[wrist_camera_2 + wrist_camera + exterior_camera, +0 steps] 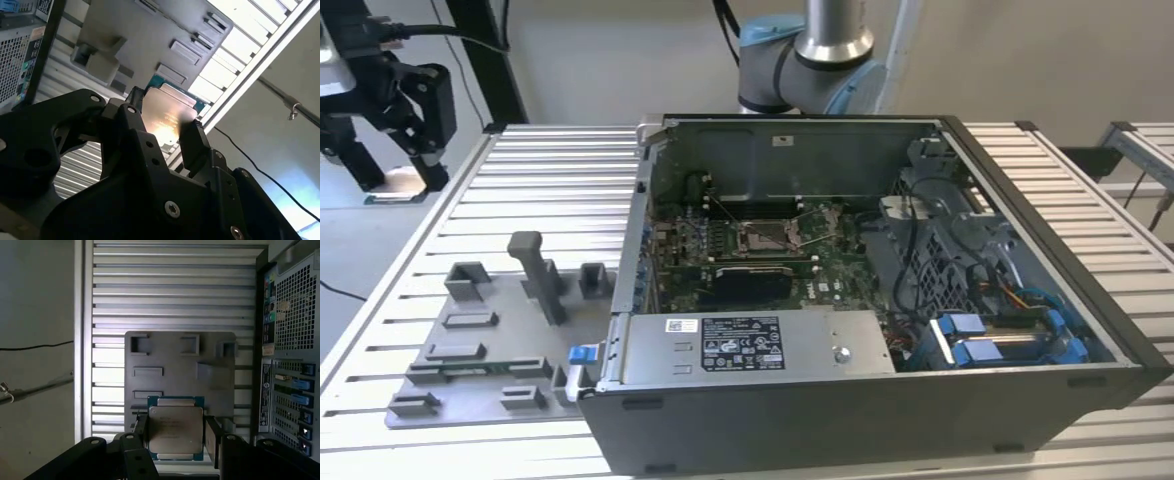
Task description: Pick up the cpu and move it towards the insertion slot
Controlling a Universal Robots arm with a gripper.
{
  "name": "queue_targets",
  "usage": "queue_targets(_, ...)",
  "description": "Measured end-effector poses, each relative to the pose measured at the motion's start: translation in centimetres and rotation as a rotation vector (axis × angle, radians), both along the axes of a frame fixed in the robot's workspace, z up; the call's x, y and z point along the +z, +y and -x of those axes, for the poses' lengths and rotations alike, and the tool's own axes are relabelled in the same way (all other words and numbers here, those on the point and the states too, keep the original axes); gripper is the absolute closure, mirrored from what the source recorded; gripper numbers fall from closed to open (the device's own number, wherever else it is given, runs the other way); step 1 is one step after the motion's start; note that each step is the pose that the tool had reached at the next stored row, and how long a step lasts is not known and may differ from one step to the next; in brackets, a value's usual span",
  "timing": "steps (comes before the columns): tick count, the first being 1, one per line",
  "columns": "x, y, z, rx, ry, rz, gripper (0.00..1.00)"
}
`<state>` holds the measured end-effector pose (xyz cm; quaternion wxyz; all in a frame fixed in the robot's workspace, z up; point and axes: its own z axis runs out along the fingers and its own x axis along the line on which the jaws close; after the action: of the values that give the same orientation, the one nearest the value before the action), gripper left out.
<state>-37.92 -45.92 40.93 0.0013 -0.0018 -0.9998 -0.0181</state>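
Your fingers [213,440] are clamped on the cpu [175,432], so hold it level between them and move gently, as the insertion slot [761,237] sits well apart from them inside the computer case [854,410].

I see the cpu [176,430], a small thin square chip with a silvery metal top and a thin green rim, clamped in the black gripper [177,439] by two opposite edges. The insertion slot [767,236], a square silver-framed socket with a brownish centre, lies flat inside the computer case [881,400], well apart from the chip.
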Motion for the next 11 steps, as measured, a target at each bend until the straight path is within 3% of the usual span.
queue_targets(11, -0.01, 0.00, -1.78, 0.000, -0.0001, -0.0001, 1.00)
